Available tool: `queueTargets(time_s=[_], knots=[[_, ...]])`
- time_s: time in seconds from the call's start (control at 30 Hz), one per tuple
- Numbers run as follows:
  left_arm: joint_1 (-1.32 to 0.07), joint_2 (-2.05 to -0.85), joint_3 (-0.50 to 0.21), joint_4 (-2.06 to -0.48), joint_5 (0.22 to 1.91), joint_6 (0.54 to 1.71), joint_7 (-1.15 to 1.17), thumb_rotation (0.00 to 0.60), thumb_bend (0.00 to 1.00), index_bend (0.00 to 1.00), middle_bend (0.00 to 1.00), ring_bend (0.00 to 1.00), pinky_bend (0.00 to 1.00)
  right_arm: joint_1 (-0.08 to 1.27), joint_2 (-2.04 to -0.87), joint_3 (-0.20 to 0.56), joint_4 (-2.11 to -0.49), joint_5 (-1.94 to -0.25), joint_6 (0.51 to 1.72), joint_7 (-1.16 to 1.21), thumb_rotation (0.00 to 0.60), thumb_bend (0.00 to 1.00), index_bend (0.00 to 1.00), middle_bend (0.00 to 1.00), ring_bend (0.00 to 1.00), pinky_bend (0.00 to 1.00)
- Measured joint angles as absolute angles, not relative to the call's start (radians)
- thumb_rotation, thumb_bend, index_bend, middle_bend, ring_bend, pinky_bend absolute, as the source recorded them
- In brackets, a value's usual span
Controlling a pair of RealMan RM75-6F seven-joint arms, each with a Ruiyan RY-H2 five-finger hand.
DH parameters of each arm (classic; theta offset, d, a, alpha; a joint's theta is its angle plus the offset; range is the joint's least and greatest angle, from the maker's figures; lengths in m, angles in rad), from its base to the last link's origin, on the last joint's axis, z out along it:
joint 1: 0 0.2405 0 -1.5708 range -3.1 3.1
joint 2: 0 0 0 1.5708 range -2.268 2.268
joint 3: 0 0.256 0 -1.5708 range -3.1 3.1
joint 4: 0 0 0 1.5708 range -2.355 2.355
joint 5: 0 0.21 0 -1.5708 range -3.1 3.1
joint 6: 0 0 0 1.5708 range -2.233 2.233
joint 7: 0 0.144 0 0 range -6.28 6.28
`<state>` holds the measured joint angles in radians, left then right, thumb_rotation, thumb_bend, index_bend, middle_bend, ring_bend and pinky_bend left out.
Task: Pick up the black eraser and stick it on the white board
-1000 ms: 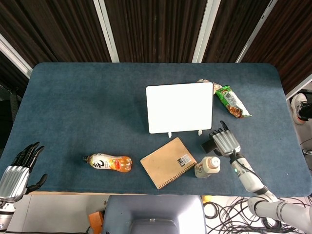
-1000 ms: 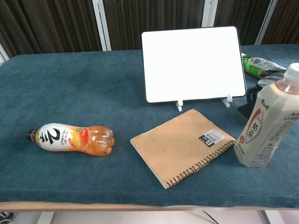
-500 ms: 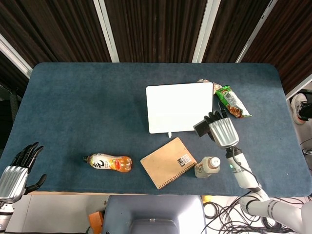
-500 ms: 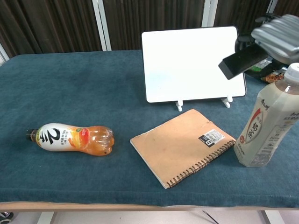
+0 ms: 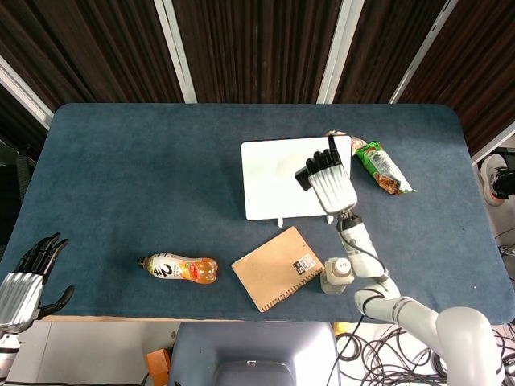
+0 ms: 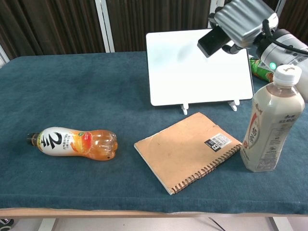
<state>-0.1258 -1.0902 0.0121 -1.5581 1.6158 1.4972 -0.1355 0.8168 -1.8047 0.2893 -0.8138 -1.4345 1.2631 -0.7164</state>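
While the right hand grips the black eraser in front of the white board, the left hand hangs off the near left edge of the tabletop.
Nearest on the blue tabletop stand a milk-tea bottle at right, upright with a white cap, a tan spiral notebook lying flat in the middle, and an orange drink bottle on its side to the left; the left hand's dark fingers are spread and hold nothing. Farther back the white board leans on small white feet, its face blank, and the eraser is a small, flat, matte black block, tilted, held aloft by the right hand's fingers over the board's upper right part; whether it touches the board cannot be told. Beyond the board's right edge lies a green snack packet.
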Motion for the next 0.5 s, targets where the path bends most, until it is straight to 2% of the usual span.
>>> queueTargets(time_s=[0.23, 0.5], knots=[[-0.126, -1.091, 0.011, -1.557, 1.612, 1.494, -0.135, 0.600, 0.32, 0.00, 0.00, 0.00, 0.15, 0.848, -1.876, 0.289, -0.652, -1.409, 1.219, -0.663, 0.600, 0.27, 0.84, 0.52, 0.38, 0.11], [-0.127, -1.091, 0.010, -1.560, 1.611, 1.492, -0.131, 0.600, 0.32, 0.00, 0.00, 0.00, 0.15, 0.862, -1.920, 0.274, -0.545, -1.401, 1.197, -0.598, 0.600, 0.27, 0.84, 0.52, 0.38, 0.11]])
